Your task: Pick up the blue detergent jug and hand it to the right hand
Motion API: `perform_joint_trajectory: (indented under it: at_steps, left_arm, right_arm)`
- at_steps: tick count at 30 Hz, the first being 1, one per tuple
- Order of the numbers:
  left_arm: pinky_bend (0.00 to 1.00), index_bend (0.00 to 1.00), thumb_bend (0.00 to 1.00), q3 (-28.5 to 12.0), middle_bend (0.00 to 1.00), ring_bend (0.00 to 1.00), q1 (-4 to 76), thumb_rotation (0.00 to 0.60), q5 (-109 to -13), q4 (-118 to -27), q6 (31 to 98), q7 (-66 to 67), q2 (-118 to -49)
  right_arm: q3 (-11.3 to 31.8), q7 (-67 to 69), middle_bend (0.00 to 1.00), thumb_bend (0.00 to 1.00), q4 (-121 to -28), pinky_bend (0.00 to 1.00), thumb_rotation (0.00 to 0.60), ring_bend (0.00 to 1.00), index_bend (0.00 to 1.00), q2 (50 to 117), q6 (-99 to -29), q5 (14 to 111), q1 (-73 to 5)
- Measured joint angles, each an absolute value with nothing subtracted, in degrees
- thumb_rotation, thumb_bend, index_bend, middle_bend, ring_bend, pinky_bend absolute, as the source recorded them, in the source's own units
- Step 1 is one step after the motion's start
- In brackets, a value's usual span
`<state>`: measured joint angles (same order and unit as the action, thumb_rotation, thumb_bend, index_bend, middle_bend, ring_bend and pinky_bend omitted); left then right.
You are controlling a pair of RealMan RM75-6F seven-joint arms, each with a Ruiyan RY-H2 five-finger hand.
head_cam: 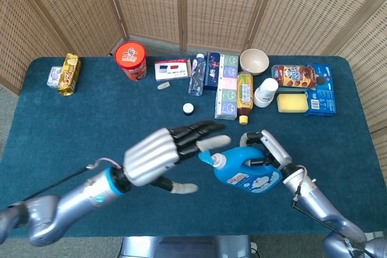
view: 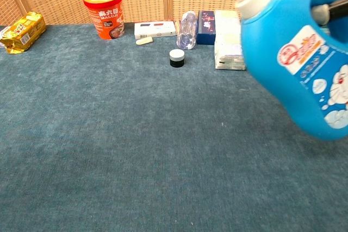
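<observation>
Head view: right hand fingers are curling around the handle of the blue jug, holding it tilted above the table. Left hand is hanging just beside the jug's cap, fingers spread wide, gripping nothing.

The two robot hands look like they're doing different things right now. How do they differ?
The right robot hand grips the blue detergent jug by its handle end, holding it above the table; the left robot hand holds nothing. The left's fingers are spread and stretched toward the jug's cap, while the right's are curled around the jug. The left sits nearer the table's middle, the right further right. Both share a silver shell and dark fingers.
</observation>
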<state>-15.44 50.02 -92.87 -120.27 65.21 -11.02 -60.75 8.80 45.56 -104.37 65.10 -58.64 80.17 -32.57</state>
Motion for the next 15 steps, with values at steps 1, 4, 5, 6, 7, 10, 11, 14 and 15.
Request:
perform_joint_trajectory:
  at_steps: [1, 4, 5, 6, 7, 10, 11, 14, 15]
  left_arm:
    - [0.25, 0.05, 0.15, -14.96, 0.0, 0.0, 48.8, 0.6, -93.46, -120.17, 66.01, -11.31, -59.01]
    - [0.22, 0.05, 0.15, -12.96, 0.0, 0.0, 44.25, 0.6, -95.57, -119.32, 69.23, -12.71, -53.27]
    - [0.21, 0.05, 0.15, -12.02, 0.0, 0.0, 42.25, 0.6, -96.21, -118.54, 70.71, -13.26, -51.22]
    - [0.2, 0.05, 0.15, -11.27, 0.0, 0.0, 40.7, 0.6, -96.6, -117.76, 71.86, -13.64, -49.79]
    - [0.19, 0.05, 0.15, -10.51, 0.0, 0.0, 39.12, 0.6, -96.89, -116.85, 73.03, -13.98, -48.46]
    - [0.16, 0.05, 0.15, -7.99, 0.0, 0.0, 33.81, 0.6, -97.2, -113.39, 76.87, -14.81, -45.4]
    - [0.14, 0.05, 0.15, -6.94, 0.0, 0.0, 31.75, 0.6, -97.11, -111.92, 78.27, -15.22, -44.69]
    - [0.1, 0.05, 0.15, -4.37, 0.0, 0.0, 26.96, 0.6, -96.05, -108.14, 80.69, -16.15, -43.05]
    - [0.09, 0.05, 0.15, -3.7, 0.0, 0.0, 25.63, 0.6, -95.43, -107.07, 81.28, -16.24, -42.66]
  right_arm:
    - [8.87, 45.47, 0.79, 0.41, -104.36, 0.63, 0.6, 0.56, 0.73, 64.67, -58.79, 79.99, -32.32]
    - [9.04, 45.37, 0.79, 0.41, -104.41, 0.63, 0.6, 0.56, 0.73, 63.69, -59.46, 79.72, -31.49]
    - [9.08, 45.42, 0.79, 0.41, -104.49, 0.63, 0.6, 0.56, 0.73, 63.34, -59.87, 79.74, -31.11]
    - [9.11, 45.48, 0.79, 0.41, -104.58, 0.63, 0.6, 0.56, 0.73, 63.07, -60.23, 79.78, -30.81]
    - [9.14, 45.56, 0.79, 0.41, -104.7, 0.63, 0.6, 0.56, 0.73, 62.8, -60.58, 79.85, -30.5]
    - [9.22, 45.63, 0.79, 0.41, -105.28, 0.63, 0.6, 0.56, 0.73, 61.88, -61.66, 80.19, -29.55]
    - [9.26, 45.56, 0.79, 0.41, -105.58, 0.63, 0.6, 0.56, 0.73, 61.61, -62.02, 80.29, -29.26]
    - [9.41, 45.23, 0.79, 0.41, -106.41, 0.63, 0.6, 0.56, 0.73, 61.04, -62.85, 80.43, -28.56]
    - [9.45, 45.09, 0.79, 0.41, -106.63, 0.63, 0.6, 0.56, 0.73, 60.87, -63.04, 80.43, -28.38]
